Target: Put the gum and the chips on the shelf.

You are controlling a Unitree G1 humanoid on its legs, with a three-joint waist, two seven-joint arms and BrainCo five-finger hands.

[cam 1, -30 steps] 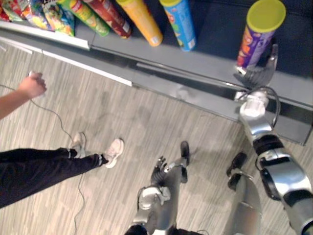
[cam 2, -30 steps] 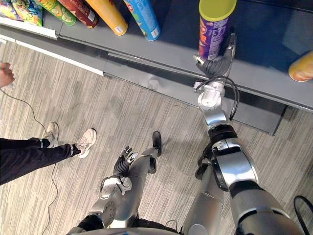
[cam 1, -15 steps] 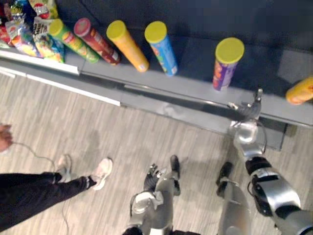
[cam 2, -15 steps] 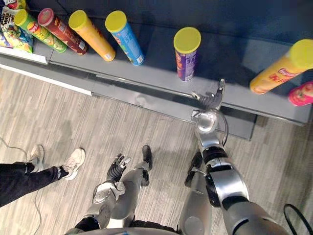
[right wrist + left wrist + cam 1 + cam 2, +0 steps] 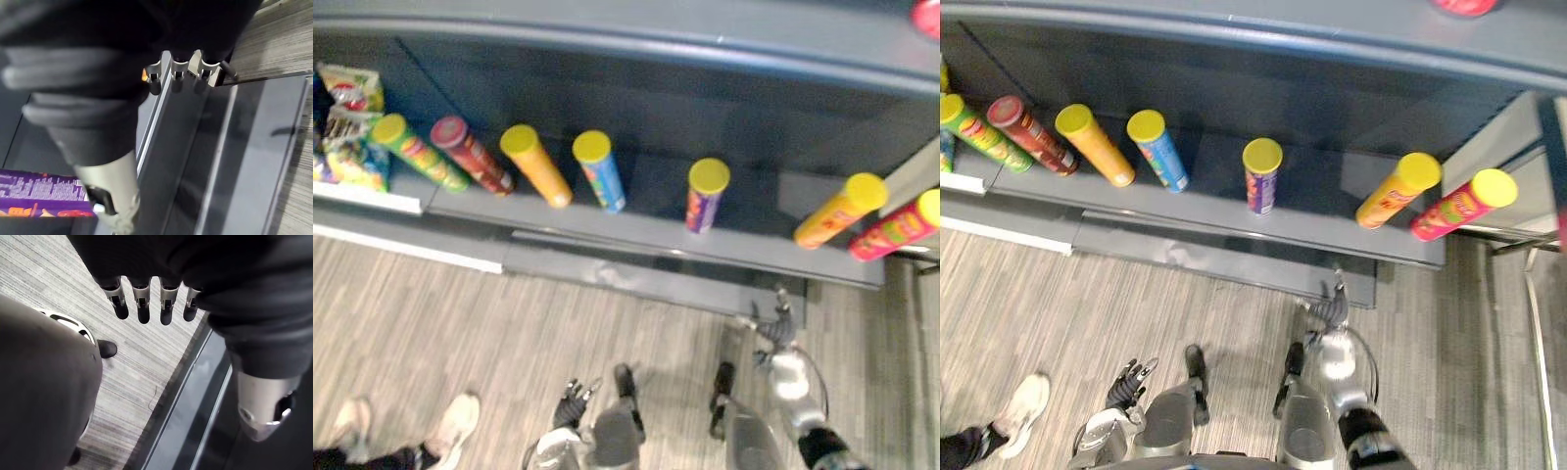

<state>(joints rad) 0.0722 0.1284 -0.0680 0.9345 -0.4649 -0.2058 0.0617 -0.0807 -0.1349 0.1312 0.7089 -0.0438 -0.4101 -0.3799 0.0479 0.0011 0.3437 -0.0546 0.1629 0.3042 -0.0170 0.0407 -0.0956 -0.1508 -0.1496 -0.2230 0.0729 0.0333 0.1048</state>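
A purple chips can (image 5: 707,196) with a yellow lid stands upright on the dark grey low shelf (image 5: 636,233), near its middle. My right hand (image 5: 773,328) hangs open and empty in front of the shelf's front edge, well apart from the can. In the right wrist view its straight fingers (image 5: 176,74) point along the shelf rails, and the purple can (image 5: 44,198) shows beside the thumb. My left hand (image 5: 1126,382) hangs low over the floor with relaxed fingers (image 5: 142,303) and holds nothing.
Other chips cans line the shelf: green (image 5: 416,152), red (image 5: 470,157), orange (image 5: 536,164) and blue (image 5: 599,171) to the left, orange (image 5: 837,211) and pink (image 5: 896,225) to the right. Snack bags (image 5: 347,127) sit far left. An upper shelf board (image 5: 607,34) overhangs. A person's shoe (image 5: 455,426) is lower left.
The camera has pulled back and tilted up, so more shelf shows. My right hand has left the purple can and drawn back past the shelf edge. The can stays upright.
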